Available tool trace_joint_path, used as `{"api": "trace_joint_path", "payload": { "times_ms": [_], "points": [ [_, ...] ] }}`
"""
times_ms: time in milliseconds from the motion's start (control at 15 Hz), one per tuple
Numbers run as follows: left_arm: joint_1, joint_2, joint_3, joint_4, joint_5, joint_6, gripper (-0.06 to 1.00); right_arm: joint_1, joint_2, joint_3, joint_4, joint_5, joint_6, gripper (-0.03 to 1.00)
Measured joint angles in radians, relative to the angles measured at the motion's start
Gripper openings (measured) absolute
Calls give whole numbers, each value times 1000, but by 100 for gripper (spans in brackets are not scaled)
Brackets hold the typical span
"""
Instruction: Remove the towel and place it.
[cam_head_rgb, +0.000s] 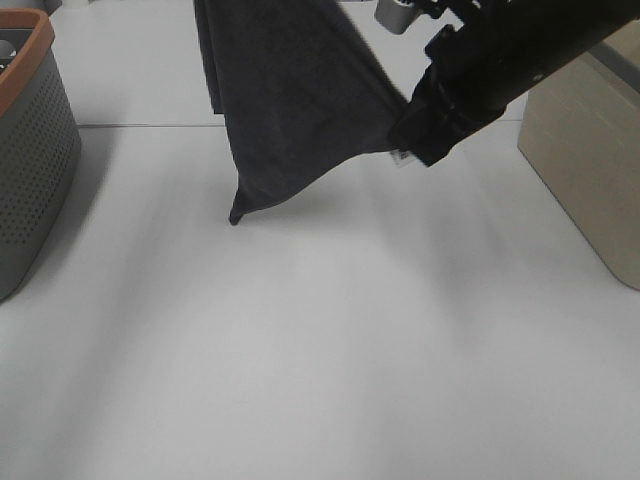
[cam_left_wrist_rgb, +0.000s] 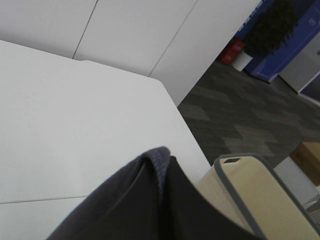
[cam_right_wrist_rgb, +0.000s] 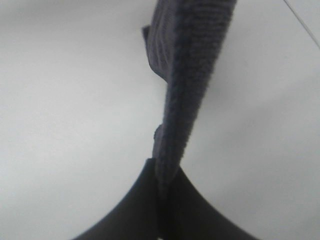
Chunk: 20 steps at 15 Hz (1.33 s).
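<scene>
The dark charcoal towel (cam_head_rgb: 290, 90) hangs over the white table (cam_head_rgb: 320, 350), its top running out of the exterior view. Its lowest corner (cam_head_rgb: 236, 215) sits just at the tabletop. My right gripper (cam_head_rgb: 408, 142) is shut on the towel's right corner, beside the small white tag (cam_head_rgb: 402, 157), and pulls that corner out sideways. In the right wrist view the fingers (cam_right_wrist_rgb: 145, 210) pinch the towel's edge (cam_right_wrist_rgb: 190, 75), which stretches away taut. The left wrist view shows my left gripper (cam_left_wrist_rgb: 162, 172) shut with a towel fold (cam_left_wrist_rgb: 157, 162) at its tip.
A grey perforated basket (cam_head_rgb: 30, 150) with an orange rim stands at the table's left edge. A beige bin (cam_head_rgb: 585, 170) stands off the right side, also seen as the beige bin (cam_left_wrist_rgb: 250, 200) in the left wrist view.
</scene>
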Motion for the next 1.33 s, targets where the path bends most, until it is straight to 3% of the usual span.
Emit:
{"api": "trace_joint_path", "payload": {
  "times_ms": [67, 200, 267, 400, 533, 1000, 1133, 1200, 1333],
  "points": [
    [0, 1, 0, -6, -27, -48, 0, -1, 0, -62, -171, 61, 71, 2],
    [-3, 2, 2, -28, -77, -119, 0, -1, -1, -189, -409, 122, 154, 2],
    [-3, 2, 2, -29, -100, -141, 0, -1, -1, -248, -513, 129, 180, 2],
    [-3, -1, 32, -33, -155, -189, 0, -1, 6, -370, -624, 129, 201, 2],
    [-3, 1, 188, -35, -297, -278, 0, -2, 60, -527, -657, 129, 203, 2],
    [-2, 96, 250, -35, -502, -322, 0, -11, 279, -723, -674, 124, 232, 2],
    [0, 171, 205, -29, -522, -322, 0, -41, 336, -744, -672, 47, 264, 2],
    [12, 262, 101, 19, -520, -322, 0, -71, 371, -747, -662, -56, 298, 2],
    [24, 322, 1, 62, -508, -325, 0, -89, 385, -748, -650, -147, 305, 2]
  ]
}}
